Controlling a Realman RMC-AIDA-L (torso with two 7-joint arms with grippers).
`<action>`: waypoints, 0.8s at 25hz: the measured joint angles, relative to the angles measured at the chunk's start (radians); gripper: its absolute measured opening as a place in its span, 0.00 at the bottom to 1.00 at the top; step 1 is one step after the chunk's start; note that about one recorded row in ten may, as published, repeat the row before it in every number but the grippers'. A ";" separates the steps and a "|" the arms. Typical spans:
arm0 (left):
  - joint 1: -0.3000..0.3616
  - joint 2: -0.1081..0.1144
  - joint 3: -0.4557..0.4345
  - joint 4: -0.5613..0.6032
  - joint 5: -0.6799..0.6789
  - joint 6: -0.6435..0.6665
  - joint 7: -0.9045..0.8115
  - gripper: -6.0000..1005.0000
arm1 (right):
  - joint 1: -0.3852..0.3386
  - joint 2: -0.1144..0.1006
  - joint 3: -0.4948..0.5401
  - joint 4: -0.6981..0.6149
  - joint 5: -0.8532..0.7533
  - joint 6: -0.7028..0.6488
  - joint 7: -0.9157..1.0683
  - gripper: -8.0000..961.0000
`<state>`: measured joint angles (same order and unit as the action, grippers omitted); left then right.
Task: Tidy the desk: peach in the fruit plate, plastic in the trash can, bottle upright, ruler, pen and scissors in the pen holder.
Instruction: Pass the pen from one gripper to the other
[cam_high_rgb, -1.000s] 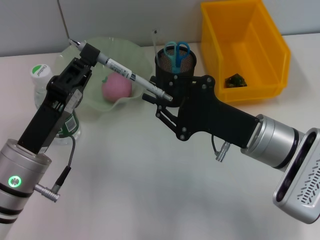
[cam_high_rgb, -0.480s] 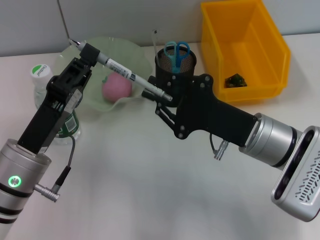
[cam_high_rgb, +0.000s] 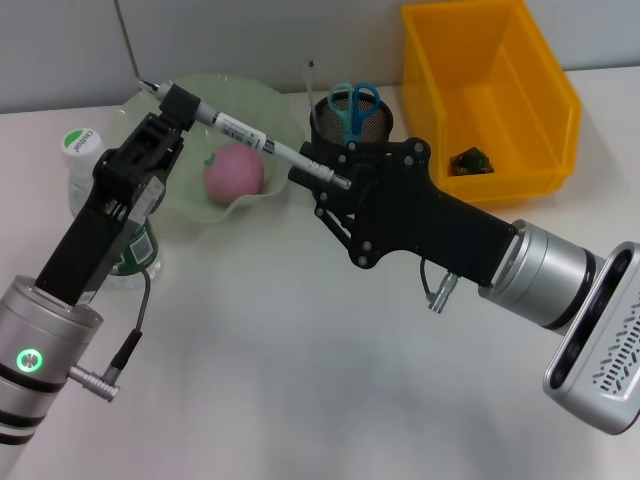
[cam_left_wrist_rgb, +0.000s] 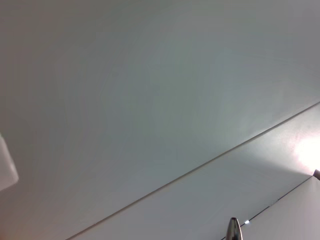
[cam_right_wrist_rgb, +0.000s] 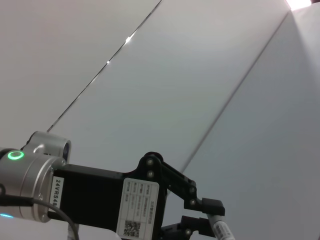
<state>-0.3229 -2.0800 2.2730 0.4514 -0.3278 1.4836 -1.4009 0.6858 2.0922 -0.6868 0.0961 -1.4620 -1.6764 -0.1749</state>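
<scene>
The pen (cam_high_rgb: 250, 140) hangs in the air between both arms, above the fruit plate (cam_high_rgb: 270, 100). My left gripper (cam_high_rgb: 176, 106) is shut on it near its dark tip. My right gripper (cam_high_rgb: 322, 176) is closed on its other end, just in front of the pen holder (cam_high_rgb: 368, 132). The scissors (cam_high_rgb: 352, 104) and the ruler (cam_high_rgb: 311, 85) stand in the pen holder. The peach (cam_high_rgb: 233, 170) lies in the fruit plate. The bottle (cam_high_rgb: 82, 152) stands upright behind my left arm. The pen's tip (cam_left_wrist_rgb: 233, 230) shows in the left wrist view, and its barrel (cam_right_wrist_rgb: 221, 231) in the right wrist view.
The yellow trash can (cam_high_rgb: 540, 90) stands at the back right with a small dark green item (cam_high_rgb: 468, 160) inside. The white desk (cam_high_rgb: 280, 350) spreads out in front of both arms. A wall runs behind the plate and bin.
The right gripper has shifted slightly and closed further on its end of the pen. The left arm has stayed in place.
</scene>
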 joint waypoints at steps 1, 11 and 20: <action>0.000 0.000 -0.001 -0.001 0.001 0.001 0.000 0.14 | 0.000 0.000 0.005 0.000 -0.001 0.000 0.000 0.16; -0.010 0.002 -0.012 -0.007 0.006 0.010 0.004 0.31 | -0.003 0.000 0.023 0.001 -0.001 -0.009 0.002 0.15; -0.019 0.008 -0.012 -0.011 0.028 0.110 0.126 0.63 | -0.026 -0.005 0.132 0.011 0.000 -0.081 0.085 0.15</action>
<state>-0.3418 -2.0718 2.2609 0.4400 -0.2996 1.5937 -1.2754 0.6597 2.0868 -0.5549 0.1068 -1.4619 -1.7575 -0.0900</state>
